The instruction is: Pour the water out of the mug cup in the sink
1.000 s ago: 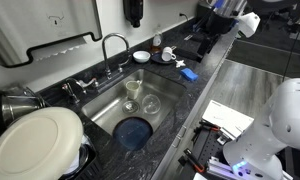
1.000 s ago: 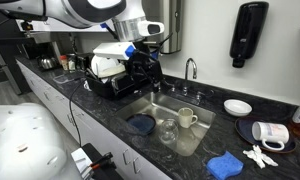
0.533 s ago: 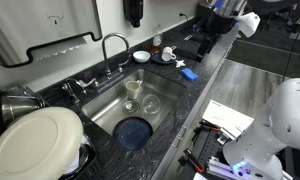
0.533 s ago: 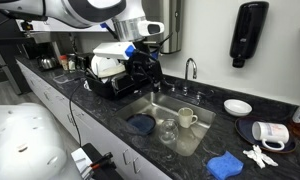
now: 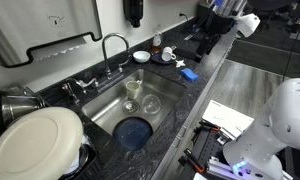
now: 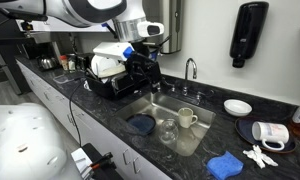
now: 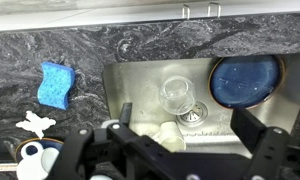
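The mug cup (image 6: pixel 187 118) is pale and stands upright at the faucet end of the steel sink (image 6: pixel 155 105). It also shows in an exterior view (image 5: pixel 134 86). In the wrist view the mug cup (image 7: pixel 171 133) is partly hidden by my gripper (image 7: pixel 184 118), which is open and empty, with its fingers spread wide above the sink (image 7: pixel 140 85). In an exterior view my gripper (image 6: pixel 143 72) hangs high over the counter edge by the sink, well apart from the mug cup.
A clear glass (image 7: pixel 177 93) and a dark blue dish (image 7: pixel 245 80) lie in the sink by the drain. A blue sponge (image 7: pixel 56 84) lies on the speckled counter. The curved faucet (image 6: pixel 190 68) stands behind the sink. A dish rack with white plates (image 6: pixel 110 70) is beside it.
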Available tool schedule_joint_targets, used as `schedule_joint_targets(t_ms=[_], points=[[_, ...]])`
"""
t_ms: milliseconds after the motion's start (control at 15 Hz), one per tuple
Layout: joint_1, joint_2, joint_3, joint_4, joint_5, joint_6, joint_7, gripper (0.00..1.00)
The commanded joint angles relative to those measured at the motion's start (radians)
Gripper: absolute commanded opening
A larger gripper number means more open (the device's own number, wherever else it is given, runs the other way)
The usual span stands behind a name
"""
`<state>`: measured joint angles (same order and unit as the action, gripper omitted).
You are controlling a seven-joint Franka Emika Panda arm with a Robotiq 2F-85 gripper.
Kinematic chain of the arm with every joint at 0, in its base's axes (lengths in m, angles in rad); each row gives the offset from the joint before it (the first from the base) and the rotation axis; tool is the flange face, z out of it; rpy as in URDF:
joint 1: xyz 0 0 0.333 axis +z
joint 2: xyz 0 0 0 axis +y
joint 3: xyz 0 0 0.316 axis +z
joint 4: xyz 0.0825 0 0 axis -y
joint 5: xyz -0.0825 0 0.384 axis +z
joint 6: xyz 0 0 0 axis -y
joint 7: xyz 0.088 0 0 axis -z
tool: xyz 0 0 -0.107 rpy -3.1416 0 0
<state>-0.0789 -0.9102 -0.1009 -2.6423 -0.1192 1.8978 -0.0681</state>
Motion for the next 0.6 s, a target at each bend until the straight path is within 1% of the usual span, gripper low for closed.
schedule_joint_targets(t_ms=[0,267,533], points=[[-0.013,0.123,0.01,0.056,0.088,-0.018,0.128,1.0],[-0.036,0.257,0.031,0.098,0.168,0.048,0.311,1.0],[-0.058,0.406,0.057,0.18,0.232,0.131,0.505,1.0]])
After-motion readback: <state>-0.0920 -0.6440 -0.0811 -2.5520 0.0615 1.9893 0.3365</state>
